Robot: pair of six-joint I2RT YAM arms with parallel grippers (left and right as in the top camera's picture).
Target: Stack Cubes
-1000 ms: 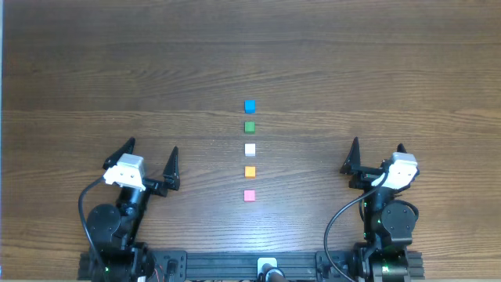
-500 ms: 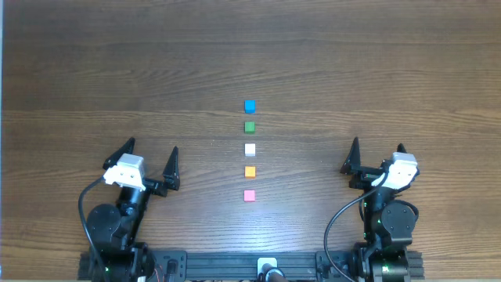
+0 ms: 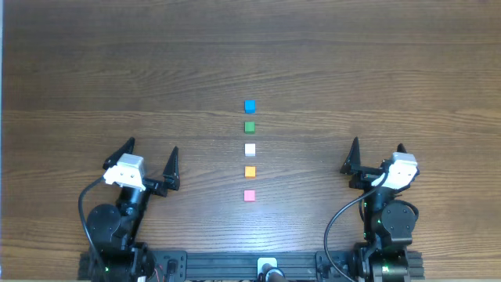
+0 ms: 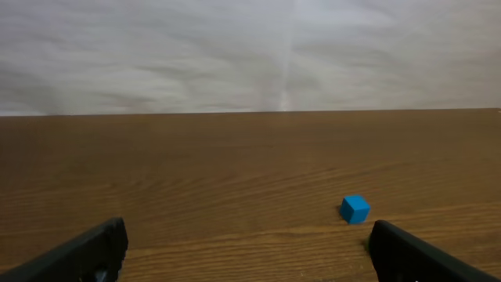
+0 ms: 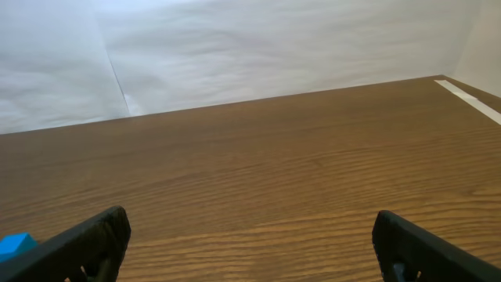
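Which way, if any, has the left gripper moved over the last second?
No, it has not moved. In the top view the left gripper stays open at the same offset from the white cube, which has not shifted either.

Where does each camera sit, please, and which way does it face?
Top view: fixed overhead, looking down on the table and cube row; left hand and right hand show.
Left wrist view: left wrist, facing across the table; own fingers show.
Right wrist view: likewise, right wrist; own fingers show.
Shared: all show the blue cube.
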